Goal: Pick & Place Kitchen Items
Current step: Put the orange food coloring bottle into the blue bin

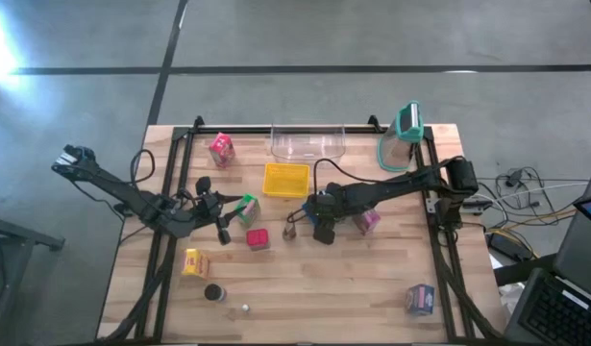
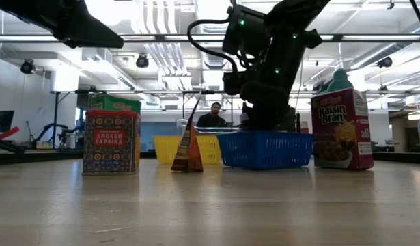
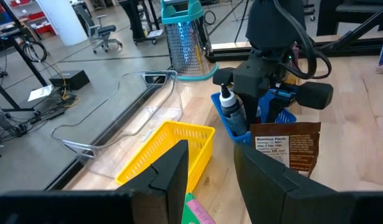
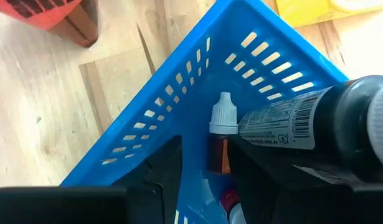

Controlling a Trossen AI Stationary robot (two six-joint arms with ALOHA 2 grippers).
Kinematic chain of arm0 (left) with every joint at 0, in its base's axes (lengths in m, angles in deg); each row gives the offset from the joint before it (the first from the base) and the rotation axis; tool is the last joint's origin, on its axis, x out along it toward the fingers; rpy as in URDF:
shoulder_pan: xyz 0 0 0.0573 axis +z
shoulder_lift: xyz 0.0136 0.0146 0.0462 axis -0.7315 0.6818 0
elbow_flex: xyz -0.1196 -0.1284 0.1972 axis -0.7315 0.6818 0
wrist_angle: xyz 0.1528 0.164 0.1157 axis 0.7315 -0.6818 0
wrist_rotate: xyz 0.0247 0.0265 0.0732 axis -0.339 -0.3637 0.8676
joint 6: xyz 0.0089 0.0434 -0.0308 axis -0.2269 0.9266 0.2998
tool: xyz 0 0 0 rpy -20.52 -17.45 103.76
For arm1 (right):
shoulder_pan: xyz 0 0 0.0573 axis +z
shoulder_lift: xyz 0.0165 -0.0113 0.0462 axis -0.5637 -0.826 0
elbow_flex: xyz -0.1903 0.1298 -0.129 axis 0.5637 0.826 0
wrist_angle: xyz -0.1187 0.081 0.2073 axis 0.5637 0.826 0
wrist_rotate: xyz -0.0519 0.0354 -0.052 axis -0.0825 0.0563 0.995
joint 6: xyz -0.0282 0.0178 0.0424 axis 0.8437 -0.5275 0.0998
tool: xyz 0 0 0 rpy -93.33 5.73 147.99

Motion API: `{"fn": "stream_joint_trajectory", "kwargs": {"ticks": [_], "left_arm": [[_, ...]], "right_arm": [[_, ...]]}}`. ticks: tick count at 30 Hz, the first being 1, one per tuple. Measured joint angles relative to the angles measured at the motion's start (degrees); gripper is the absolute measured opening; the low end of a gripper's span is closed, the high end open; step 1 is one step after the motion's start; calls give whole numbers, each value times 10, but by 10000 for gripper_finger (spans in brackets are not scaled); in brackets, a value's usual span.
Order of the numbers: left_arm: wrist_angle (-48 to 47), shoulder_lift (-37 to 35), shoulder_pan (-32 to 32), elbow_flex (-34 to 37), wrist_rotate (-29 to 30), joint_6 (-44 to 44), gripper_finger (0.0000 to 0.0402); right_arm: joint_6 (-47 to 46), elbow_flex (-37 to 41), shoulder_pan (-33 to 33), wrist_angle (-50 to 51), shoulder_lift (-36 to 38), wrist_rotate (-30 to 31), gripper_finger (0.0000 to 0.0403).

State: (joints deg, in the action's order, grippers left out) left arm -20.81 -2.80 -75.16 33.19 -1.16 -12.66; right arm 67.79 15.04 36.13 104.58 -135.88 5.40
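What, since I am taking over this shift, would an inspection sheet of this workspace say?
Surface: wooden plank table.
Job's things: small pink carton, green carton, red carton, yellow carton, purple carton scattered; white-capped dropper bottle in blue plastic basket.
Clutter: yellow plastic basket, clear plastic tray, teal-topped metal grater.
Grippers: left gripper open by green carton; right gripper open inside blue basket.
Cables: black cable looping over right arm.
Surroundings: person beyond table.

The table (image 1: 305, 288) is showing matt, grained wood planks. The blue basket (image 4: 179, 93) is looking like smooth slotted plastic, the dropper bottle (image 4: 221, 140) glossy, and the Raisin Bran carton (image 2: 342, 130) printed cardboard.
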Motion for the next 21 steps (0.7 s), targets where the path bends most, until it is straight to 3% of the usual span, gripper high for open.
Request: {"fn": "stream_joint_trajectory", "kwargs": {"ticks": [13,21], "left_arm": [[0,0,0,0,0,-2,136],[0,0,0,0,0,-2,136]], "right_arm": [[1,2,0,0,-1,0,148],[4,3,3,0,0,10,89]]}}
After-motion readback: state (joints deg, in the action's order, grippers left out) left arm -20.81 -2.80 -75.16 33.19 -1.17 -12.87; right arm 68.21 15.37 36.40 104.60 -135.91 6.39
